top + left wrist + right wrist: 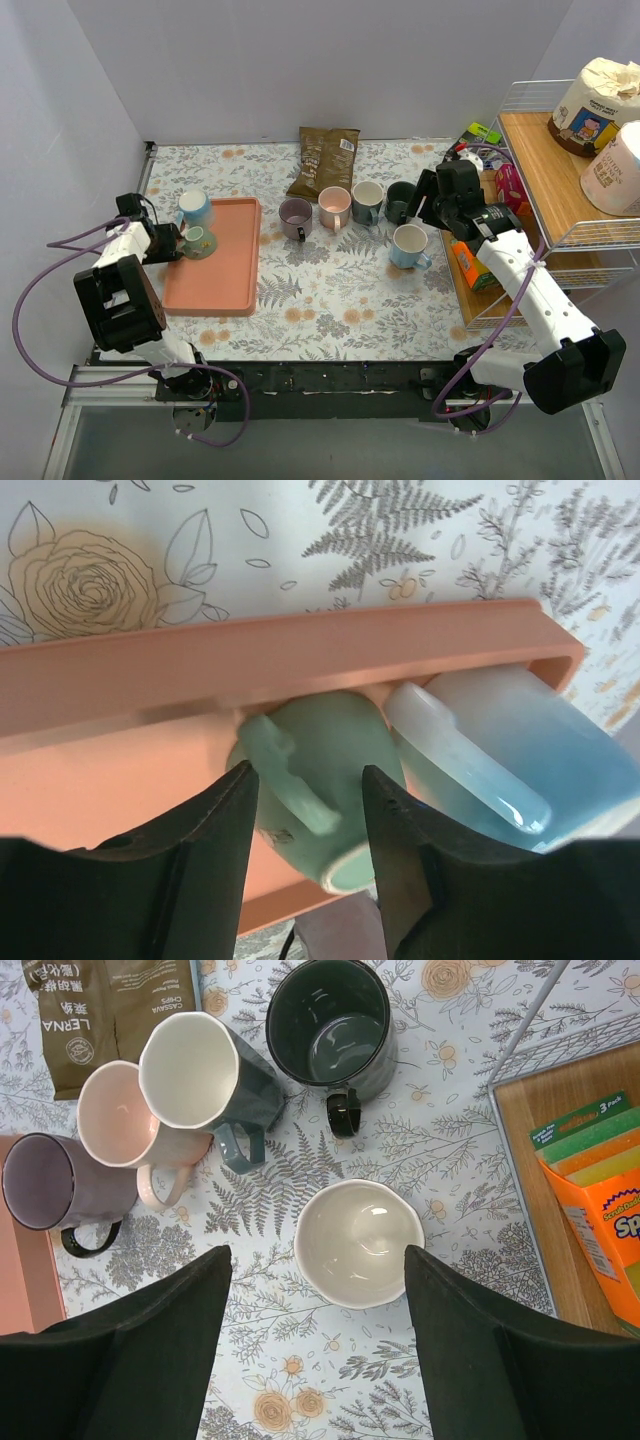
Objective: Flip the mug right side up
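Green mug [345, 740] handle points toward the spread left hand [310, 775].

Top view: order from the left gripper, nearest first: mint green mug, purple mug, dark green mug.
1. Mint green mug, on the salmon tray, at the left gripper.
2. Purple mug, left end of the row.
3. Dark green mug, right end.

Glossy ceramic green mug [320, 780], matt plastic tray [120, 680]

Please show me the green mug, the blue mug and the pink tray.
green mug [350, 748], left wrist view, side wall.
blue mug [560, 742], left wrist view, side wall.
pink tray [250, 660], left wrist view, far rim.
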`<state>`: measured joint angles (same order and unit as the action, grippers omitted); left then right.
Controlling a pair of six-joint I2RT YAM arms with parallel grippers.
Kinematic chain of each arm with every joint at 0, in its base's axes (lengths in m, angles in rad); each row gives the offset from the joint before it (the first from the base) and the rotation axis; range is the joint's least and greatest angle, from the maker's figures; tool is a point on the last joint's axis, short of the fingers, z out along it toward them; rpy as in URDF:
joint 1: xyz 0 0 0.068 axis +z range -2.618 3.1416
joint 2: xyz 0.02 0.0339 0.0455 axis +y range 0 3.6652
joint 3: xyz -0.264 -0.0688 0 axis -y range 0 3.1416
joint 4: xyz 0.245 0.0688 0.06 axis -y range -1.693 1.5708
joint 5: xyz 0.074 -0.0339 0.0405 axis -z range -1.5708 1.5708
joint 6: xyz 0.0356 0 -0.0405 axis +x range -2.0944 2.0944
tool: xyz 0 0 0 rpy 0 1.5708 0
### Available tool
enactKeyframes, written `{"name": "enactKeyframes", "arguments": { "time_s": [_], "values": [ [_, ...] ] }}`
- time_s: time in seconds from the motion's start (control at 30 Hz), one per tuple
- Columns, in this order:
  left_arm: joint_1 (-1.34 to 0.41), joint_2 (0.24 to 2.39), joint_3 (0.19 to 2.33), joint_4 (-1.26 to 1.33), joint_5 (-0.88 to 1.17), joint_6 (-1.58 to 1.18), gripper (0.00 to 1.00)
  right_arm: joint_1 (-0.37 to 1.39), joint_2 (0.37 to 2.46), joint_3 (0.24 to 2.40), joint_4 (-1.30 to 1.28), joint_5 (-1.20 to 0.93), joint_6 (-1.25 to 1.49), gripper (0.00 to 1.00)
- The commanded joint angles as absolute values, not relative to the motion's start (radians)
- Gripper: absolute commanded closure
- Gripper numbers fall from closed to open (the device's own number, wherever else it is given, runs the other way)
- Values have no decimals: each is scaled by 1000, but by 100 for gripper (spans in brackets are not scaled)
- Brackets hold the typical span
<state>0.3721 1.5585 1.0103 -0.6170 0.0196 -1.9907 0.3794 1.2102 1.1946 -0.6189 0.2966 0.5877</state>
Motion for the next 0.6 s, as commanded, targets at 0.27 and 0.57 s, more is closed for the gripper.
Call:
{"name": "enactKeyframes", "arguments": {
  "time_s": [0.27,0.57],
  "values": [
    [379,1591,1019,-614,71,-2121,70,334,1166,1181,-552,295,594,25],
    [380,1608,1066,-621,83,-2106,50,330,1169,1172,-546,284,595,26]
  ]
}}
